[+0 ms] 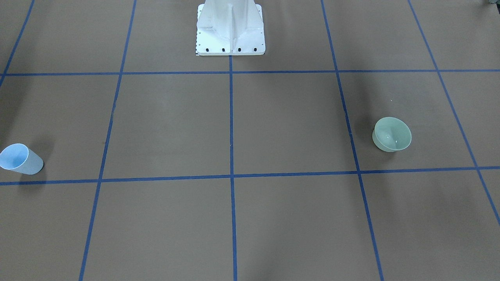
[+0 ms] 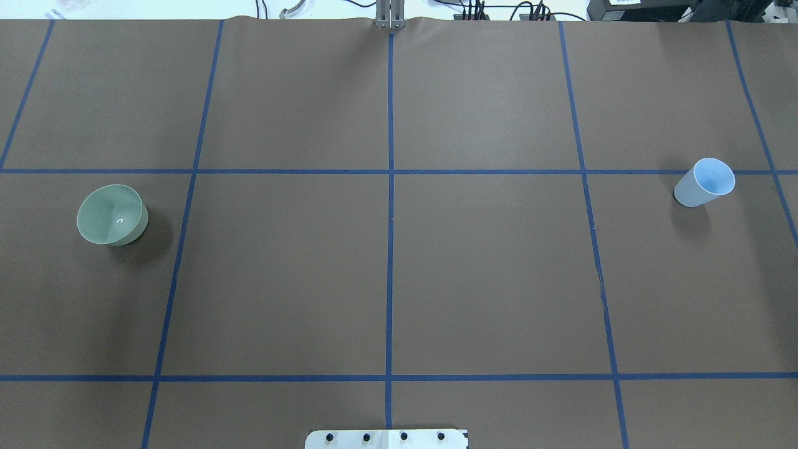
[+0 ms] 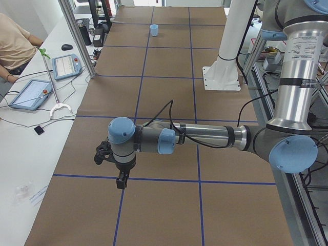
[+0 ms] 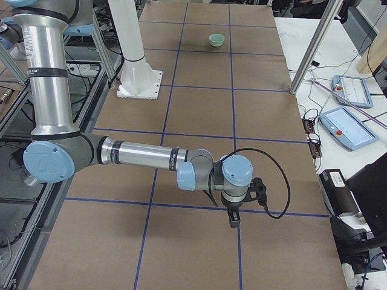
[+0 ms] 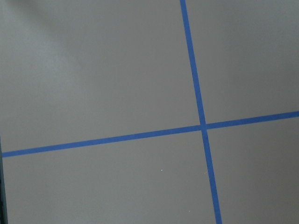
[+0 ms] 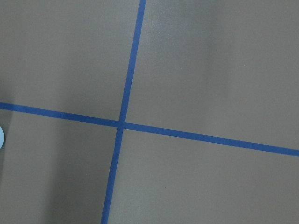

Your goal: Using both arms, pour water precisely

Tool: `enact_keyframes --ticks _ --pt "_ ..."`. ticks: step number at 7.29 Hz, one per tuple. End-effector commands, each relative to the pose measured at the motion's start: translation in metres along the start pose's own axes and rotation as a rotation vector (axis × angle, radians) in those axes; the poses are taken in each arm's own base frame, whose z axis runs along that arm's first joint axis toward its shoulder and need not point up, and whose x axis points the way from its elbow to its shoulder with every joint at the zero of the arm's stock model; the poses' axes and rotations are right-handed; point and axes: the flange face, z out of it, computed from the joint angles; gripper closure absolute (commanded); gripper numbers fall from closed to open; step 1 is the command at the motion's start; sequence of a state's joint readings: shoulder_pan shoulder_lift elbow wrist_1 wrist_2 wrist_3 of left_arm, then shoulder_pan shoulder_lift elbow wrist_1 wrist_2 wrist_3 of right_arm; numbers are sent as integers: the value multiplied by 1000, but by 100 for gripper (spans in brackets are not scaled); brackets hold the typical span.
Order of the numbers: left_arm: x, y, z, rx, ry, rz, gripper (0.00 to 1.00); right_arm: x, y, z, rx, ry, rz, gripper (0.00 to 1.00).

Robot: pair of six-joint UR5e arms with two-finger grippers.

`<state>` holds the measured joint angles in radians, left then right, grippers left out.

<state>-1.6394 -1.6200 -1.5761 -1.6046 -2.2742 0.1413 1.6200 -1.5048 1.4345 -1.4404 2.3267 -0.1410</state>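
The left arm [image 3: 205, 136] reaches out level over the worktop's [image 2: 486, 280] left end and the right arm [image 4: 145, 155] over its right end, each wrist turned down above a crossing of the blue tape lines [image 5: 202, 126]. Whether the left gripper [image 3: 121, 180] or the right gripper [image 4: 234, 219] is spread or pressed together cannot be told from the side views. A green bowl [image 2: 112, 215] stands upright near the left edge, and a light-blue cup [image 2: 704, 182] stands near the right edge, well apart from the bowl.
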Motion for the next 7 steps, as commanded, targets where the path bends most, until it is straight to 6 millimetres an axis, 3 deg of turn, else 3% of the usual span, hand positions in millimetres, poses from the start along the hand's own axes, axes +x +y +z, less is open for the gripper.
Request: enact_keyframes --ticks 1,4,7 --pt "6 8 -6 12 -6 11 0 1 1 1 -3 1 5 1" --pt "0 26 5 -11 -2 -6 0 1 1 1 -3 1 5 1" --pt "-1 28 7 -16 -2 -10 0 2 4 2 -5 1 7 1"
